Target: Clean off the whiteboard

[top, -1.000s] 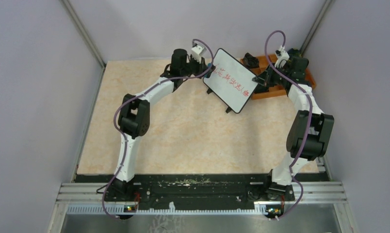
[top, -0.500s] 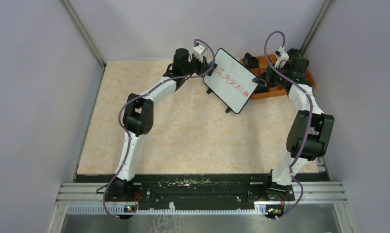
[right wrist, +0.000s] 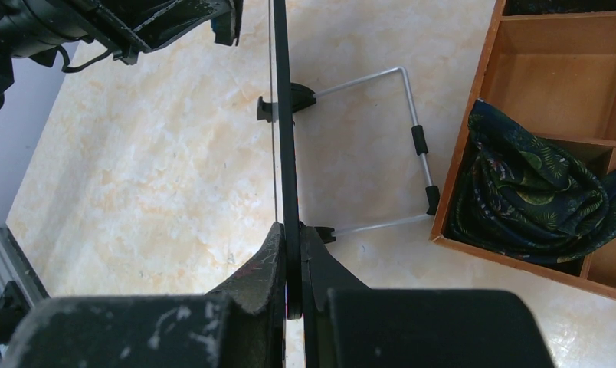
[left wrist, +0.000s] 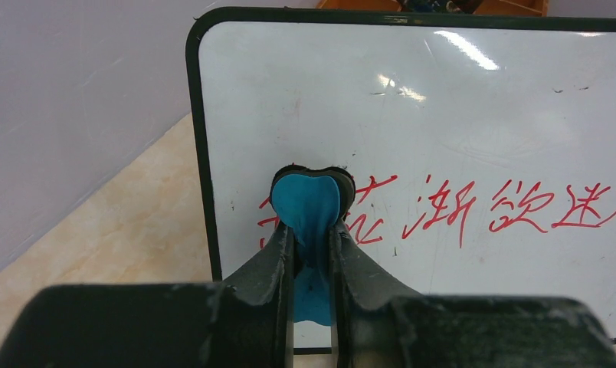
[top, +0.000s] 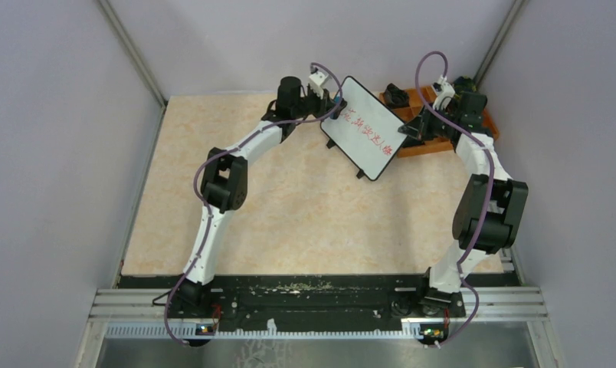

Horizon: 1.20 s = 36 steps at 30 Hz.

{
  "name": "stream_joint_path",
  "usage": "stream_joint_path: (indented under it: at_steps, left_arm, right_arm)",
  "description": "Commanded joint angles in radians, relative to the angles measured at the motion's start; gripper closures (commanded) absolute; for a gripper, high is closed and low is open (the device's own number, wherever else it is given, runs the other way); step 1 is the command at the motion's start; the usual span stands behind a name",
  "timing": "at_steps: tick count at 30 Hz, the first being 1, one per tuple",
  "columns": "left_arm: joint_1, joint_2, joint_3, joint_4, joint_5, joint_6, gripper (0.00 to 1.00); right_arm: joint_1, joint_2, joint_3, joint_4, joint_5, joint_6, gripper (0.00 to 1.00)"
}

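A marble-patterned tabletop (top: pixel 289 222) is seen under both arms. The left arm (top: pixel 221 184) is stretched toward the far middle of the table, and the right arm (top: pixel 485 207) is bent toward the far right corner.

The whiteboard (top: pixel 366 126) is found at the far side of the table, right of centre, between the two grippers and just beside an orange compartment tray (top: pixel 489 123). It is propped upright on a wire stand (right wrist: pixel 416 138) behind it, and from above it is seen set at a slant to the table edge.

A dark leaf-patterned cloth (right wrist: pixel 519 192) is bundled in one of the tray's near compartments.

The right gripper (right wrist: pixel 292 238) is clamped on the board's thin black frame, one finger on each face. The left gripper (left wrist: pixel 311 234) is closed tightly on a blue eraser pad (left wrist: pixel 306 203), which is held at the board's face, apparently touching it, over the left end of the red handwriting (left wrist: pixel 481 211). The writing runs in one line across the middle of the board, and the area above it is blank apart from faint smudges.
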Motion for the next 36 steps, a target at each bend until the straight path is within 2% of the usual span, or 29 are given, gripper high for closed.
stream_joint_path:
  at_steps: [1, 21, 36]
  left_arm:
    - [0.004, 0.029, 0.049, 0.034, 0.032, 0.006, 0.95]
    - [-0.024, 0.099, 0.118, 0.072, 0.019, 0.010, 0.94]
    - [-0.075, 0.082, 0.007, 0.141, 0.041, -0.033, 0.95]
  right_arm:
    - [-0.013, -0.037, -0.007, -0.054, 0.041, -0.083, 1.00]
    - [-0.050, -0.057, -0.004, -0.059, -0.040, -0.082, 1.00]
    - [-0.051, -0.043, -0.005, -0.045, -0.054, -0.064, 1.00]
